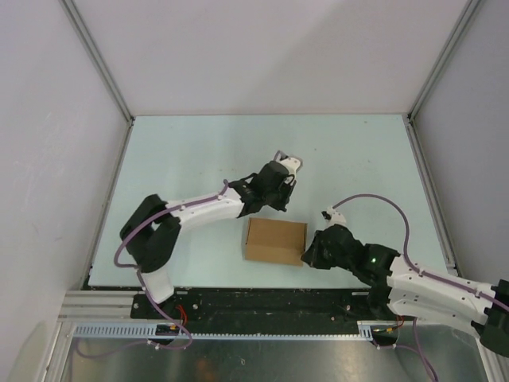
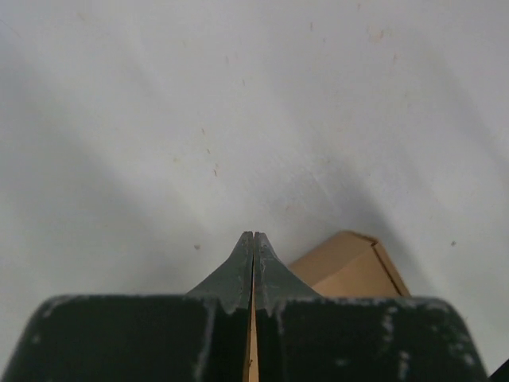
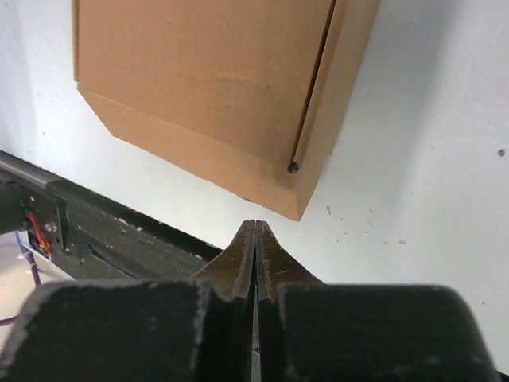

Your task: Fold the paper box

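Observation:
The paper box (image 1: 275, 241) is a plain brown cardboard box lying closed and flat on the pale table near the front edge. My left gripper (image 1: 277, 199) hovers just beyond the box's far edge. In the left wrist view the left gripper (image 2: 254, 236) is shut and holds nothing, with a box corner (image 2: 350, 270) behind it to the right. My right gripper (image 1: 307, 253) is at the box's near right corner. In the right wrist view the right gripper (image 3: 254, 224) is shut and empty, its tips just short of the box's corner (image 3: 207, 87).
The table (image 1: 199, 151) is walled by white panels on the left, back and right. A black rail (image 1: 262, 298) runs along the front edge, also in the right wrist view (image 3: 103, 231). The right arm's cable (image 1: 382, 199) loops over the table.

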